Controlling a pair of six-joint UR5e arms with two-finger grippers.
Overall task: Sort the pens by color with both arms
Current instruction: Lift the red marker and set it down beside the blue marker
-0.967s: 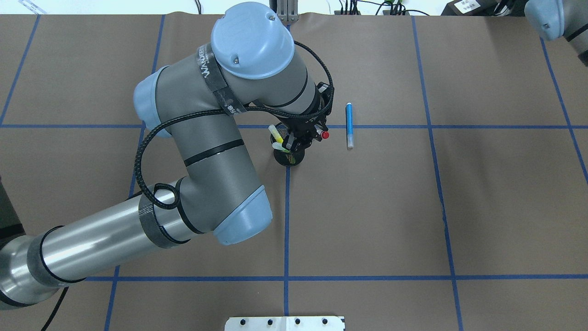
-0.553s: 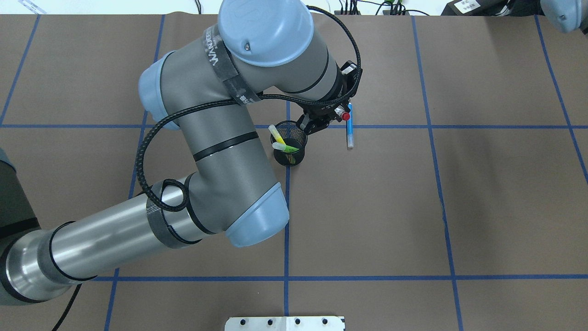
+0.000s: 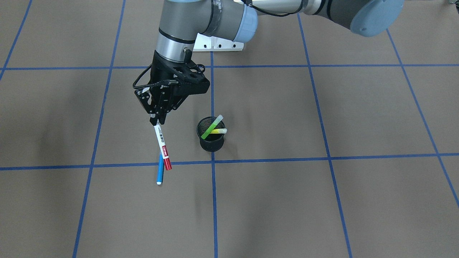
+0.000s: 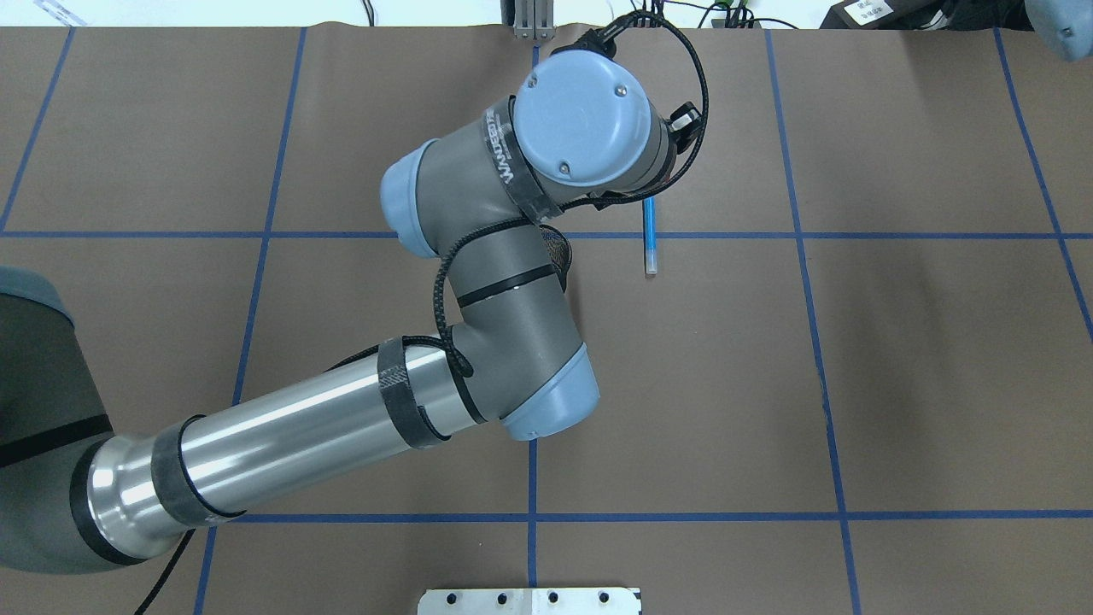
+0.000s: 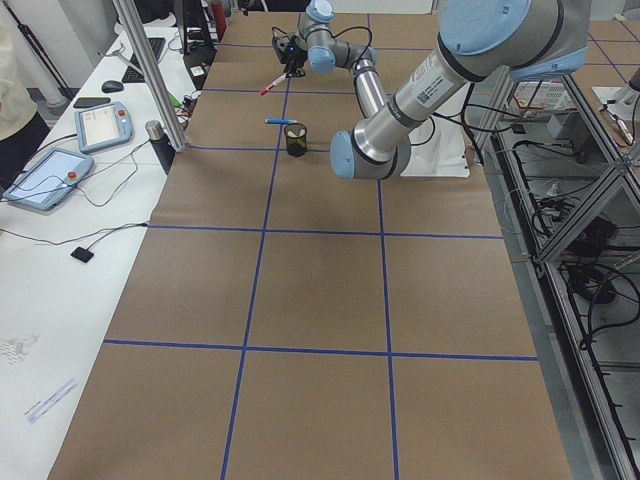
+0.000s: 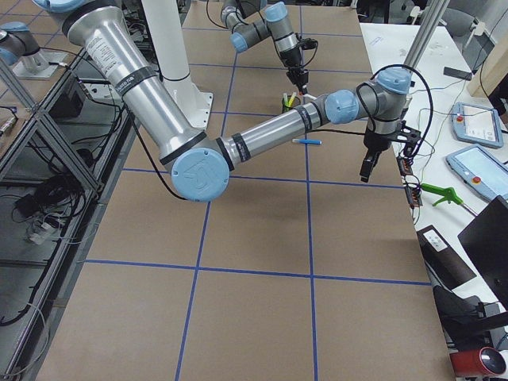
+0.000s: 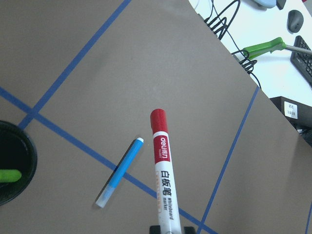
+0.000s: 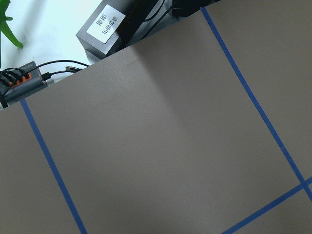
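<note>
Pen [image 3: 163, 145], red-capped, clamped in left gripper [image 3: 157, 120]
Cap slants down, away from robot, near the blue pen [image 3: 160, 174]; right gripper [image 6: 367, 171] fingers: cannot tell.

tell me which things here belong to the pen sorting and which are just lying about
Job: red-and-white pen held in the left tool; blue pen on the table; green pen and yellow pen in the black mesh cup.
Lying about: teach pendant; green-handled item; labelled black box.
</note>
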